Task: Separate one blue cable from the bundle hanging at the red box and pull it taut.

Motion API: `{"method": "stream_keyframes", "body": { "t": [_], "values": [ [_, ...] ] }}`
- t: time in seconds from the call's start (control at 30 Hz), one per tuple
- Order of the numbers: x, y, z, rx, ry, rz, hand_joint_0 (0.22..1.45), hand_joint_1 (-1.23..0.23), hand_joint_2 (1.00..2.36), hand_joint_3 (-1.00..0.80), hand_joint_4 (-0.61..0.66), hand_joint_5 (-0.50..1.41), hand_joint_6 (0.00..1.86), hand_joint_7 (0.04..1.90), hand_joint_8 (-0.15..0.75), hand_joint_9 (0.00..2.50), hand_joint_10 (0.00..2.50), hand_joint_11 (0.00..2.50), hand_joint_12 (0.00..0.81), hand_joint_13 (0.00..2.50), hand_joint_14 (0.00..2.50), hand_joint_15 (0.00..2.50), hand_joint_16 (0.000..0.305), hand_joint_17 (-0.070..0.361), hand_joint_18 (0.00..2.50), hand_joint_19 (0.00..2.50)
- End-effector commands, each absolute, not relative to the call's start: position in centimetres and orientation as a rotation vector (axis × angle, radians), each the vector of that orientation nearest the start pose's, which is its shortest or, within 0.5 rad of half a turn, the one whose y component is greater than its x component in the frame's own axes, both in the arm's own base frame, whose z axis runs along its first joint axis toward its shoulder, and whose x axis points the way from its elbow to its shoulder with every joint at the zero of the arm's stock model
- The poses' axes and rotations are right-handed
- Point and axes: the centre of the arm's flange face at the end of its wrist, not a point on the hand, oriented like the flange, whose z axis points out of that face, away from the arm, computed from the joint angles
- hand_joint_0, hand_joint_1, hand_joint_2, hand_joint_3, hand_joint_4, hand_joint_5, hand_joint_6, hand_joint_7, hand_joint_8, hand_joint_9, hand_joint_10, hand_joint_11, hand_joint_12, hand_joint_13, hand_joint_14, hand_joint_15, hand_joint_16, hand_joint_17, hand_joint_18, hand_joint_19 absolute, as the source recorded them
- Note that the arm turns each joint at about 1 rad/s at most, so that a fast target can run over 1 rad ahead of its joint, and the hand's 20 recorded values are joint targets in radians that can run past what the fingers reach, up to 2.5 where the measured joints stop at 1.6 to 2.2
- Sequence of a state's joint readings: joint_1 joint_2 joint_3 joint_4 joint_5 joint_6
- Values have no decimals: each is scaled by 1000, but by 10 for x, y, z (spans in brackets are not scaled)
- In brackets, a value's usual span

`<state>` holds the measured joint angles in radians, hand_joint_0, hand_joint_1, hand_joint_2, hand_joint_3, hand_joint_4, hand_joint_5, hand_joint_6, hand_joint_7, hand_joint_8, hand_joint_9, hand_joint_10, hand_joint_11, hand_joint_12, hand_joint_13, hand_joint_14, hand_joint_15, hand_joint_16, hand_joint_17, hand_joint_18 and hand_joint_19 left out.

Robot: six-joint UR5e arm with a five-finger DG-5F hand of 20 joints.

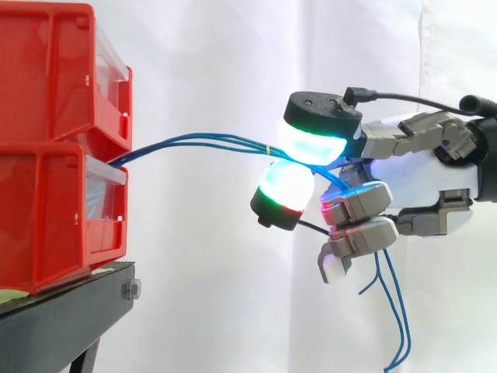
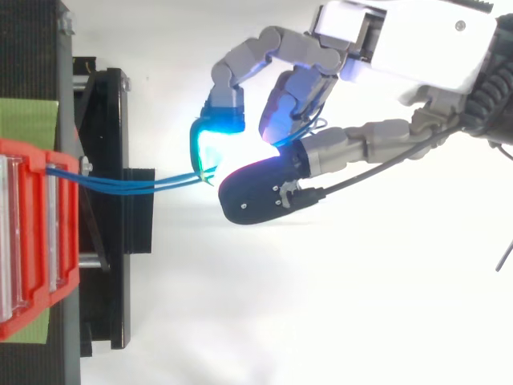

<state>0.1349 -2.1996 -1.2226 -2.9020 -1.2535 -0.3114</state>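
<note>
Blue cables [image 1: 202, 141]: a thin bundle of several strands coming out of the gap between the upper red bin [image 1: 54, 70] and the lower red bin [image 1: 46, 217], which are stacked at the left. The strands run rightward in a shallow arch, close together and off any surface, and a small pale band [image 1: 268, 148] circles them near the far end. There they pass between two glowing pads of the robot hand [image 1: 419, 167], which pinch them. The loose ends [image 1: 397, 311] hang below the hand, curling at the tips.
</note>
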Motion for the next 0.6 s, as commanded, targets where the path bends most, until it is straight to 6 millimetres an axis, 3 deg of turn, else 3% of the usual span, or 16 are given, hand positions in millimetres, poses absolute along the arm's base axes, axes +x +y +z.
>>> {"method": "stream_keyframes", "body": {
  "t": [0.0, 0.37, 0.57],
  "values": [
    [735, -67, 296, 1093, 1242, 819, 819, -813, 1005, -447, -95, -231, 950, 1122, 234, 1195, 345, 1678, 299, 1306, 5, 1680, 42, 94, 748, 745],
    [734, -65, 296, 1112, 1224, 807, 831, -850, 1000, -500, -26, -235, 939, 1030, 205, 1188, 380, 1693, 292, 1323, 5, 1700, 40, 91, 760, 706],
    [734, -65, 296, 1117, 1219, 814, 819, -894, 1000, -500, -116, -234, 916, 1024, 130, 1184, 388, 1694, 262, 1344, 8, 1718, 34, 77, 765, 645]
  ]
}}
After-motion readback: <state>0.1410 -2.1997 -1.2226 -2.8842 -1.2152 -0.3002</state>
